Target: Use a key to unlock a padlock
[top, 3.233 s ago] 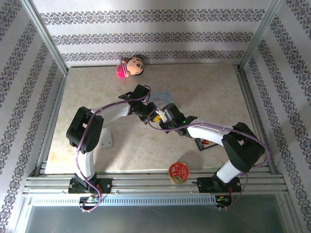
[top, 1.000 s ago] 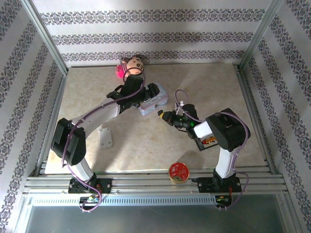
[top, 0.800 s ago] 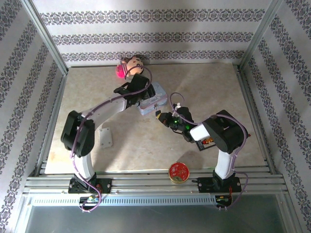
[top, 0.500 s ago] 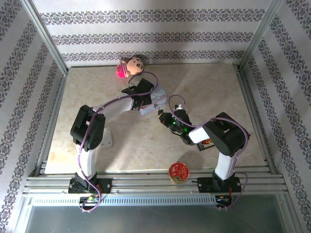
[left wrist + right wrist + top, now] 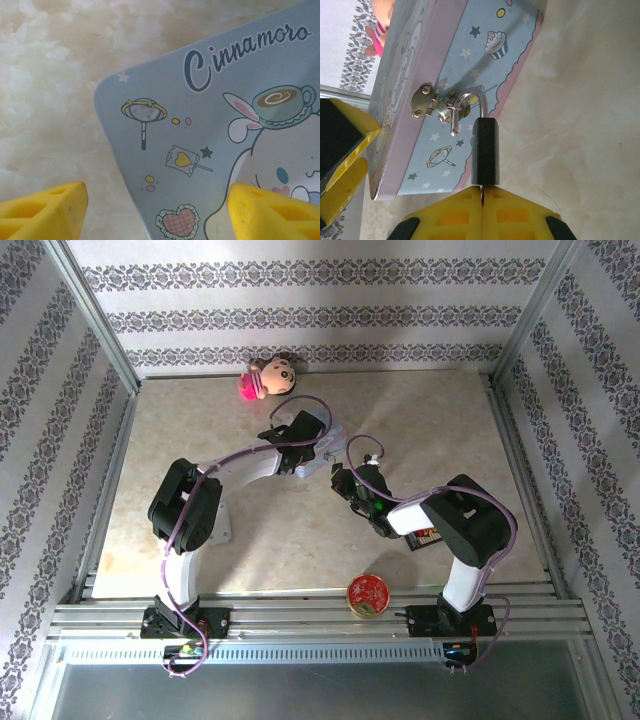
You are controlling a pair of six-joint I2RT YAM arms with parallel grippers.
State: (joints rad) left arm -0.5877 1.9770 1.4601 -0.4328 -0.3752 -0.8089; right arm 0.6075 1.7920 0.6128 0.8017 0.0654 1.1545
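The small black padlock hangs by its metal loop from the silver hasp on the front of the pale blue cartoon box. One end of the loop stands free of the black body. My right gripper is shut on the key, a thin metal sliver running into the padlock's base. My left gripper is open over a corner of the box lid, one yellow finger beside the box and the other above the lid. From above, both grippers meet at the box.
A pink-clothed doll lies by the back wall. A red round tin sits at the near edge, a flat black card under the right arm, and a white piece by the left arm. Metal frame posts border the table.
The left arm has swung rightward so its gripper sits over the box, and its jaws have widened. The right gripper has closed and shifted slightly toward the box front.
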